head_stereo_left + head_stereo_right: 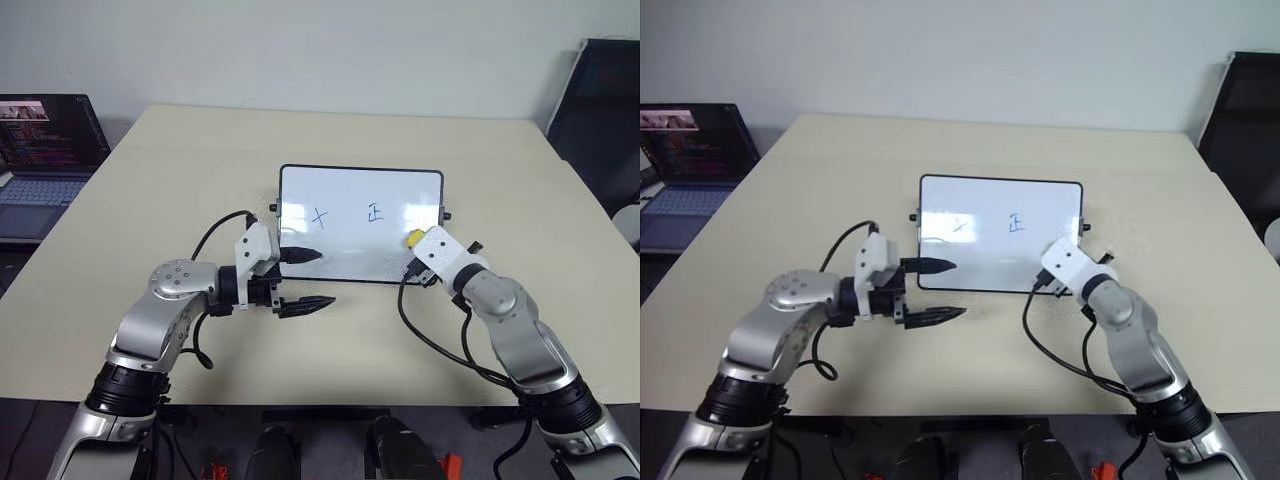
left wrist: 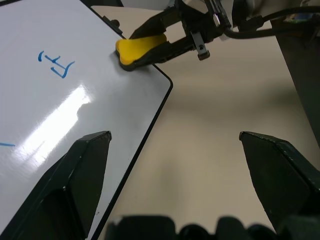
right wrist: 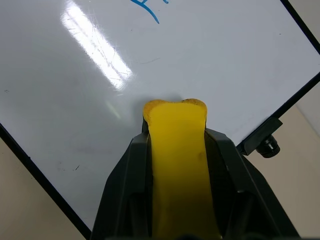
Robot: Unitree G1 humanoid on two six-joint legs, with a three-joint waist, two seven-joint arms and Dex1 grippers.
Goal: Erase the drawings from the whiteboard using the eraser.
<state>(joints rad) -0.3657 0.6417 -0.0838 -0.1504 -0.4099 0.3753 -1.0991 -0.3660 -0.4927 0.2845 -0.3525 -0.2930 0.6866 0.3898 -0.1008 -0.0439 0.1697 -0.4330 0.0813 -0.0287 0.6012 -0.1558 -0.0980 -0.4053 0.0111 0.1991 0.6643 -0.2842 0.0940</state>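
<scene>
The whiteboard (image 1: 360,190) lies in the middle of the table, black-framed. Of the drawings, a blue cross (image 1: 320,215) and a boxy sign (image 1: 375,213) show on it. My right gripper (image 1: 415,243) is shut on the yellow eraser (image 1: 413,238). The eraser's (image 3: 177,150) tip sits on or just above the white surface near the board's near right corner, right of the boxy sign (image 2: 56,62). My left gripper (image 1: 308,280) stands open at the board's near left corner. One of its fingers (image 2: 75,175) is over the board and the other is over the table.
An open laptop (image 1: 45,150) sits off the table's far left edge. A black chair (image 1: 600,110) stands at the far right. The beige table (image 1: 200,170) is bare around the board. Black cables hang from both wrists.
</scene>
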